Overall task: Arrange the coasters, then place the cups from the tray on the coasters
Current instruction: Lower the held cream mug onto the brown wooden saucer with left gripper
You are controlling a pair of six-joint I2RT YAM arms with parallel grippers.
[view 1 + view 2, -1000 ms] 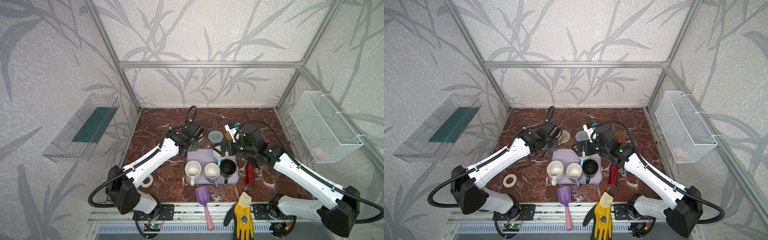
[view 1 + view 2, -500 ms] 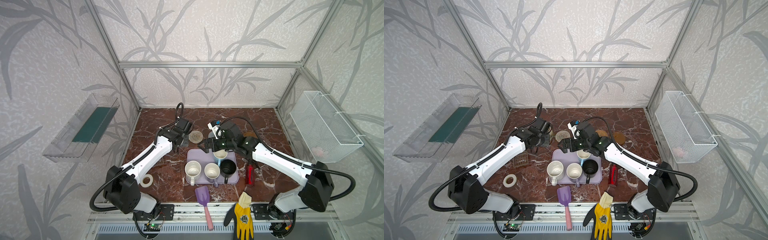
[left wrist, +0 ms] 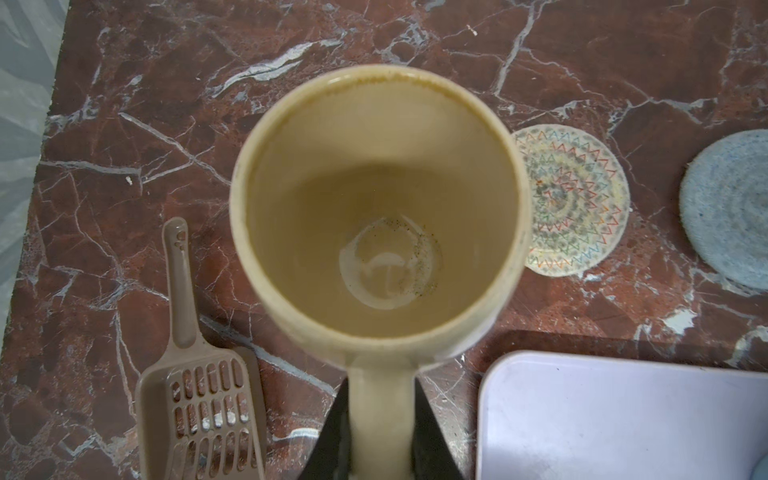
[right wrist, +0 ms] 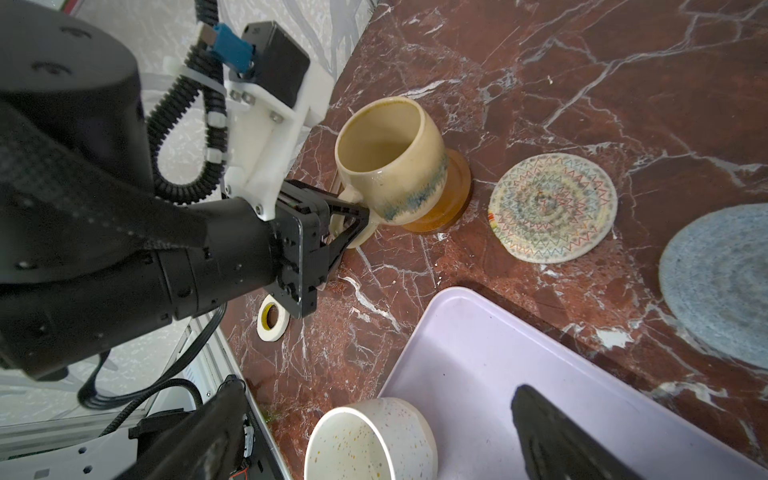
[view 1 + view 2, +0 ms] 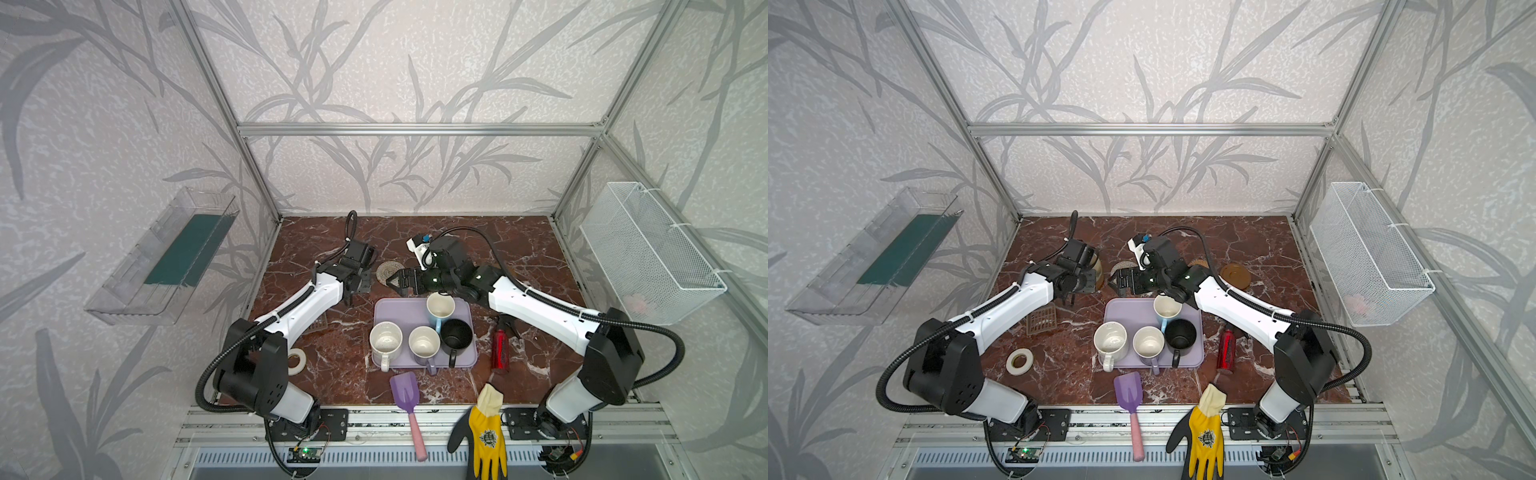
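While the left gripper (image 4: 351,218) is clenched on the handle of the beige-yellow mug (image 4: 390,166), this mug is upright and still in the air over an amber-brown coaster (image 4: 455,195), just beyond the far left corner of the tray (image 5: 399,303). To the right of it lie the woven beige-white coaster (image 4: 552,208) and then the grey-blue coaster (image 4: 719,286), each flat on the table. The right gripper (image 5: 394,282) hangs over the far edge of the tray with its jaws spread wide, holding nothing. On the tray stand the speckled white mug (image 5: 385,341), the lavender mug (image 5: 424,341), the black mug (image 5: 456,334) and the light blue mug (image 5: 440,306).
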